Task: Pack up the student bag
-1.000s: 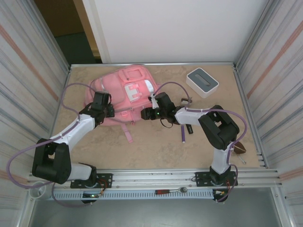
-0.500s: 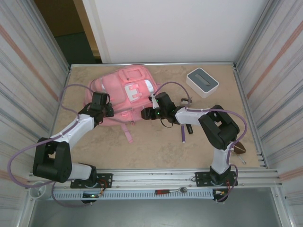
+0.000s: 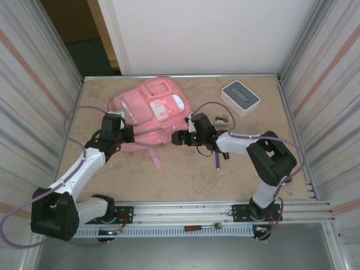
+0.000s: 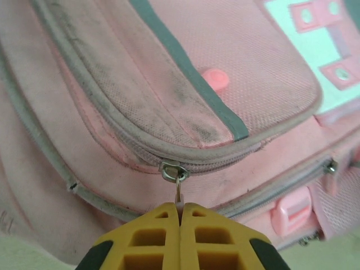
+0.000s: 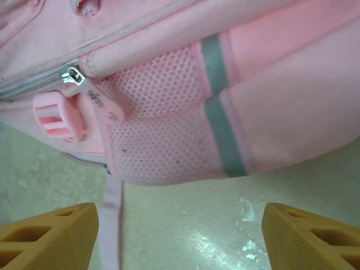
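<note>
The pink student bag (image 3: 143, 107) lies flat on the far left-centre of the table, front pockets up. The right gripper (image 5: 180, 228) is spread wide beside the bag's mesh side pocket (image 5: 163, 140) — not touching it. The left gripper (image 4: 180, 212) is pinched together on a metal zipper pull (image 4: 178, 191).

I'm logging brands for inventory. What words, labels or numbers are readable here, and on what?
Tiny dark print on the pink tab beside the pink plastic buckle of the soft pink fabric backpack: too blurred to read.
White patch on the backpack: pink shapes, no readable letters.
White-and-grey rectangular box: no text readable.
</note>
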